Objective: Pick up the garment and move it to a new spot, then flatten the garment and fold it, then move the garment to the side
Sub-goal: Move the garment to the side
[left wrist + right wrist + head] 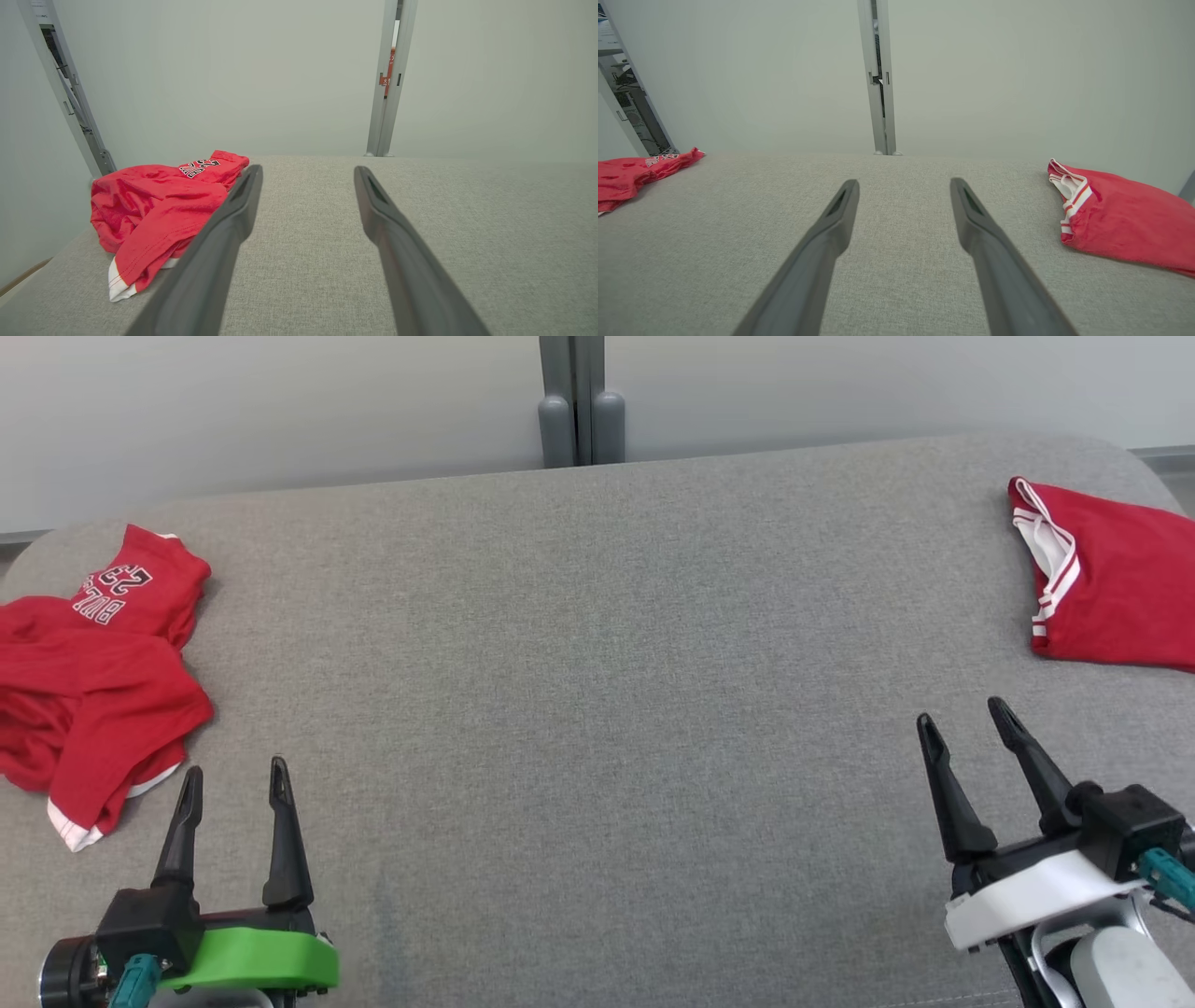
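Observation:
A crumpled red garment point(93, 681) with white trim and printed lettering lies at the left edge of the grey table point(597, 709). It also lies left of the fingers in the left wrist view, crumpled garment point(154, 210), and at the far left in the right wrist view, crumpled garment point(630, 175). My left gripper point(233, 782) stands open just right of its near corner, holding nothing. At the far right lies a folded red garment point(1111, 579), folded garment point(1120, 214). My right gripper point(962, 717) is open and empty in front of it.
A grey post point(577, 401) rises behind the table's far edge against a pale wall. The table's corners are rounded, and both garments lie close to its side edges. Bare grey cloth stretches between the two grippers.

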